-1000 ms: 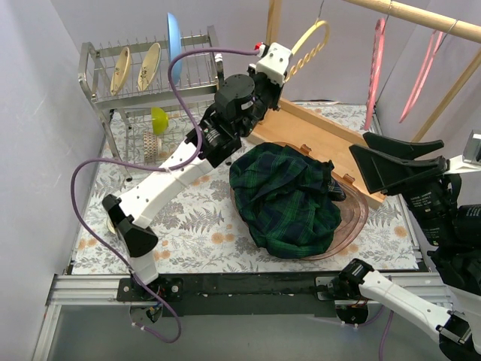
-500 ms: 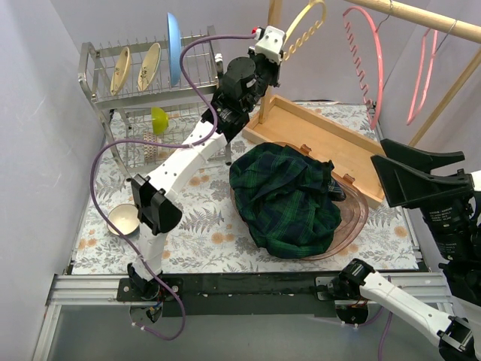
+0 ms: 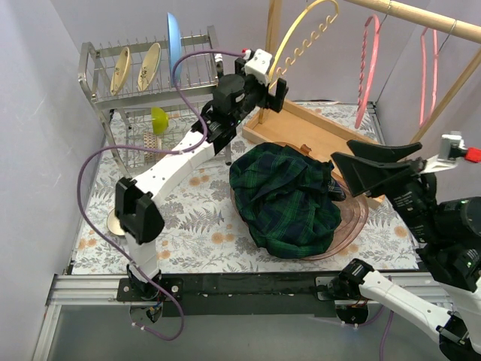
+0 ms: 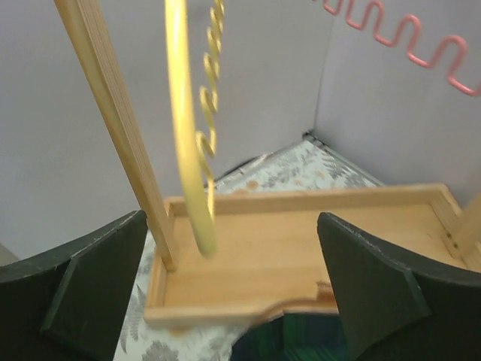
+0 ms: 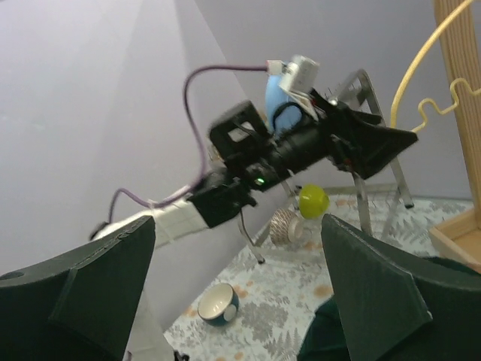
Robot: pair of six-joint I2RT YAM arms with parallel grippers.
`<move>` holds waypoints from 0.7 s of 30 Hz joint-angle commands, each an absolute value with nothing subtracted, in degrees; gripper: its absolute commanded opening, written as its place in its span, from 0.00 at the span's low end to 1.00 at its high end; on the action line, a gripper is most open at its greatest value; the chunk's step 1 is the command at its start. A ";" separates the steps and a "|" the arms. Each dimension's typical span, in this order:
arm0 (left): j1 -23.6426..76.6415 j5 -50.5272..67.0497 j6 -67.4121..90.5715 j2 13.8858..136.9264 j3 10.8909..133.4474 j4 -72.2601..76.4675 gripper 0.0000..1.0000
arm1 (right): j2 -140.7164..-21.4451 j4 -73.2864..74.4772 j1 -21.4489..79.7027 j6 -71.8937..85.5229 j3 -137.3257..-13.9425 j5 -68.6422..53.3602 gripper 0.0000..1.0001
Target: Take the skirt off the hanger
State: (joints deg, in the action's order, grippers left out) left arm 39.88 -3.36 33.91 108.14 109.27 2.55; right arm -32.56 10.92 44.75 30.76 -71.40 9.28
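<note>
Top external: a green plaid skirt (image 3: 289, 199) lies heaped on a brown dish (image 3: 359, 216) on the table, off the yellow hanger (image 3: 285, 31), which hangs bare. The left gripper (image 3: 273, 94) is spread wide beside the hanger's lower end. The right gripper (image 3: 376, 162) is spread wide over the dish's right side.

Left wrist: fingers (image 4: 83, 293) apart, hanger beyond the gap.

Right wrist: fingers (image 5: 83, 286) apart, a corner of the skirt at the bottom.

The skirt (image 3: 289, 199) is soft woven plaid cloth, matt and rumpled, lying on a glossy, translucent brown plastic dish (image 3: 359, 218). The yellow hanger (image 4: 184, 128) looks like smooth, shiny plastic, while the tray (image 4: 301, 248) and the rail post (image 4: 116, 128) are pale, smooth wood with a matt finish. The dish rack (image 3: 150, 96) is bright metal wire, and the bench (image 3: 195, 226) wears a matt fern-printed covering.
</note>
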 commanded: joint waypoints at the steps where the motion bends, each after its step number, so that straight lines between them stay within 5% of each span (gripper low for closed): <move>1: 40.43 1.83 37.18 91.34 98.31 3.25 0.98 | -34.54 19.92 45.00 26.28 -69.00 9.66 0.98; 13: 40.52 15.10 46.31 59.87 67.96 -4.04 0.98 | -37.53 25.93 45.00 21.10 -66.10 4.76 0.96; 21: 40.52 11.78 43.95 39.05 46.45 -4.41 0.98 | -36.12 21.01 44.91 17.41 -56.96 -6.14 0.95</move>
